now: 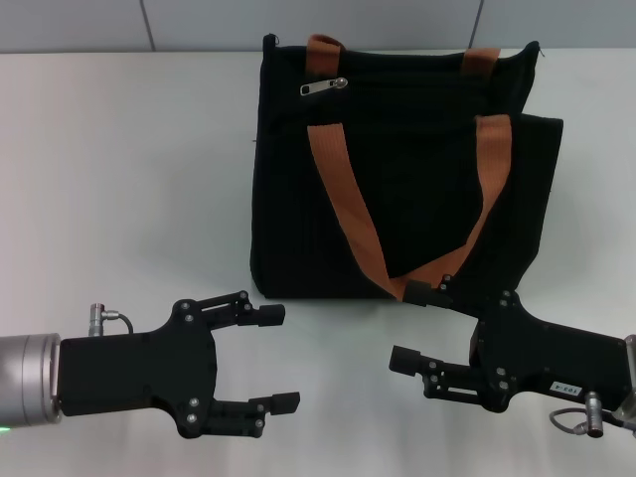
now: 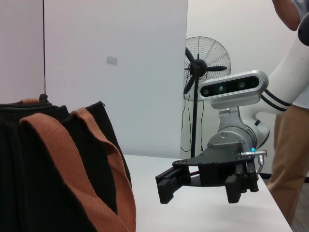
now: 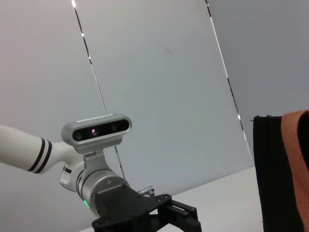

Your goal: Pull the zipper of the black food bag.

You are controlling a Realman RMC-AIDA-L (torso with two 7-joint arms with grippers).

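The black food bag [image 1: 397, 169] stands up on the white table, with two orange-brown straps [image 1: 348, 199] across it. Its silver zipper tab [image 1: 324, 86] sits near the bag's far left corner. My left gripper [image 1: 280, 358] is open and empty at the near left, short of the bag's near edge. My right gripper [image 1: 409, 326] is open and empty at the near right, its upper finger close to the bag's near edge. The left wrist view shows the bag [image 2: 48, 164] and the right gripper [image 2: 195, 191]. The right wrist view shows the bag's edge [image 3: 270, 169] and the left gripper [image 3: 183, 217].
The white table [image 1: 119, 179] spreads to the left of the bag and between the grippers. A grey wall runs behind the table. A standing fan [image 2: 203, 72] and a person [image 2: 294, 121] are off the table in the left wrist view.
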